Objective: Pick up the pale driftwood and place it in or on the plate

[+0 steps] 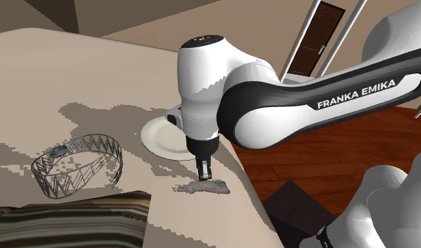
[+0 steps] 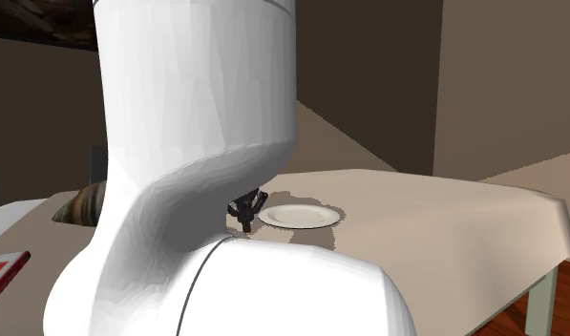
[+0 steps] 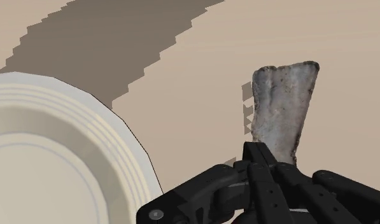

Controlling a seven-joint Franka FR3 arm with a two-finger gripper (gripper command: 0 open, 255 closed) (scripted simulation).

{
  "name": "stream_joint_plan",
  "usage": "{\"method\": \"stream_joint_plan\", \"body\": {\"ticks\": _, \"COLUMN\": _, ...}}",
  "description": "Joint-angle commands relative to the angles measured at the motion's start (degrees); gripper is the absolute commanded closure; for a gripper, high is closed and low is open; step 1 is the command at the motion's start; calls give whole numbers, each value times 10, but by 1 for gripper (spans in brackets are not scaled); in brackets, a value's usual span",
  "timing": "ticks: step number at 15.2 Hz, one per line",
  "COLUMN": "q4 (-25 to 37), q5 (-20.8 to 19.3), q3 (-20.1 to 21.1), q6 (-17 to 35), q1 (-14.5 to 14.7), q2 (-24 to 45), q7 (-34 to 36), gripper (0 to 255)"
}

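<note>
We look over a beige desk (image 1: pixel 75 77) in a room with a wood floor (image 1: pixel 307 169) and a dark door (image 1: pixel 321 39). The white arm (image 1: pixel 286 106) reaches down near the desk's edge. A wire basket (image 1: pixel 113 165) stands toward the shoulder view's left, and the plate (image 1: pixel 161 137) lies partly behind the arm. The driftwood (image 3: pixel 284 108) lies flat on the desk, near the plate but apart from it. The gripper (image 1: pixel 205 175) stands over about the middle of it, and its long axis runs out to both sides of the gripper. We cannot tell whether the gripper is spread or pinching it.
</note>
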Motion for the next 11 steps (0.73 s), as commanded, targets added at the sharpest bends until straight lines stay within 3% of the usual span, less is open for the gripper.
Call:
{"method": "stream_joint_plan", "body": {"ticks": 1, "q4": 0, "q5": 0, "q3": 0, "q6": 0, "q1": 0, "q2": 0, "q7": 0, "gripper": 0}}
{"method": "stream_joint_plan", "body": {"ticks": 4, "q4": -109, "q5": 102, "q3": -24, "q6": 72, "q1": 7, "q2": -132, "q7": -52, "gripper": 0}}
{"method": "stream_joint_plan", "body": {"ticks": 11, "q4": -144, "q5": 98, "q3": -20, "q6": 131, "q1": 9, "q2": -108, "q7": -47, "gripper": 0}}
